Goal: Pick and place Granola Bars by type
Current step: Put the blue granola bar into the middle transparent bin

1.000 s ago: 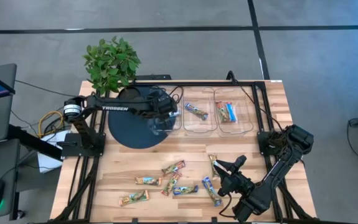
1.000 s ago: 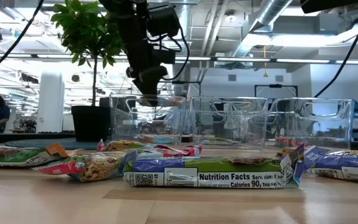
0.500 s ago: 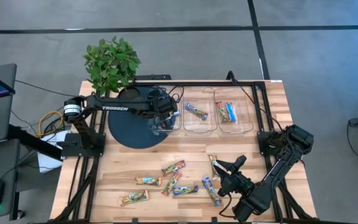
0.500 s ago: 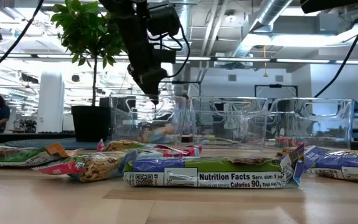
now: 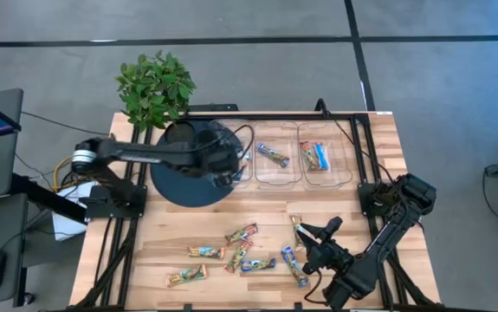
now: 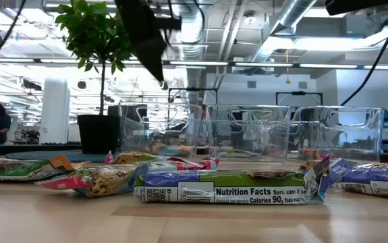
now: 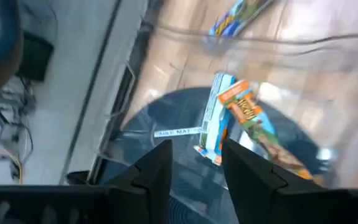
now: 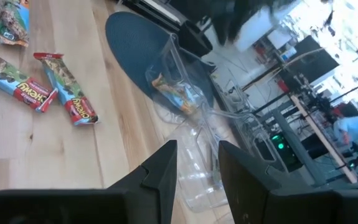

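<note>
Retracted since a second ago: left end effector (image 7: 194, 163), fingers parted, empty, above leftmost bin (image 5: 231, 176); orange-blue bar (image 7: 244, 118) now lies inside. Right end effector (image 5: 318, 236) narrowly parted, empty, beside loose Granola Bars (image 5: 240, 251) on table (image 5: 171, 230). Advice: clear bin rim before swinging.

Table (image 5: 171, 230): pale wood, smooth planks. Bins (image 5: 276, 165): clear glossy plastic. Granola Bars (image 5: 242, 234): shiny film wrappers. Round mat (image 5: 175, 182) at the table's ten o'clock: dark, matt.

bright even overhead light; left wrist view motion-blurred.
</note>
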Action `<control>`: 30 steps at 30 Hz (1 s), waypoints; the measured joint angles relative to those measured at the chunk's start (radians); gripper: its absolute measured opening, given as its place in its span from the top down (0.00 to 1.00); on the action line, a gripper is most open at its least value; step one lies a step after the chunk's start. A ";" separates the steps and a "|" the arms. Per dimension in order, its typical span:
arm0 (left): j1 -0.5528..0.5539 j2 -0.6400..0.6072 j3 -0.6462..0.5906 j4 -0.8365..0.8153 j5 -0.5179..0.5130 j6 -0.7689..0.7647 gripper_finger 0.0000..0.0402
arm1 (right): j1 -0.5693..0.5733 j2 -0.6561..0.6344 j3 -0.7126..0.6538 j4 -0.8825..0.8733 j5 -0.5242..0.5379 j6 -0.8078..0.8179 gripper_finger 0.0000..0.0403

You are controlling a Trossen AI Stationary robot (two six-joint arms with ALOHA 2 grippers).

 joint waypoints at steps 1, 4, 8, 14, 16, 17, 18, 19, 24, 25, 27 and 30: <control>-0.028 -0.025 -0.006 -0.003 -0.016 -0.012 0.66 | -0.003 0.000 0.000 0.002 -0.009 0.000 0.72; -0.123 -0.108 -0.061 0.009 -0.071 -0.048 0.66 | -0.012 0.000 0.000 0.018 -0.048 0.000 0.72; -0.259 -0.221 -0.203 0.111 -0.158 -0.077 0.66 | -0.036 0.000 0.000 0.040 -0.071 0.001 0.72; -0.420 -0.351 -0.484 0.407 -0.243 -0.067 0.66 | -0.095 0.000 0.000 0.116 -0.121 -0.001 0.72; -0.459 -0.372 -0.562 0.483 -0.244 -0.066 0.66 | -0.116 0.000 0.000 0.161 -0.199 -0.008 0.72; -0.478 -0.375 -0.595 0.527 -0.244 -0.068 0.66 | -0.124 0.000 0.000 0.184 -0.244 -0.012 0.72; -0.495 -0.379 -0.623 0.560 -0.247 -0.073 0.66 | -0.132 0.000 0.000 0.209 -0.290 -0.020 0.72; -0.511 -0.382 -0.650 0.588 -0.253 -0.076 0.66 | -0.139 0.000 0.000 0.233 -0.330 -0.031 0.72; -0.571 -0.381 -0.735 0.714 -0.257 -0.035 0.66 | -0.155 0.000 -0.001 0.290 -0.414 -0.021 0.72; -0.576 -0.381 -0.736 0.717 -0.261 -0.011 0.66 | -0.157 0.001 -0.001 0.285 -0.419 0.000 0.72; -0.589 -0.381 -0.734 0.724 -0.271 -0.003 0.66 | -0.165 0.001 -0.001 0.274 -0.435 0.056 0.72; -0.601 -0.381 -0.734 0.721 -0.274 0.016 0.66 | -0.183 0.001 -0.002 0.263 -0.497 0.121 0.72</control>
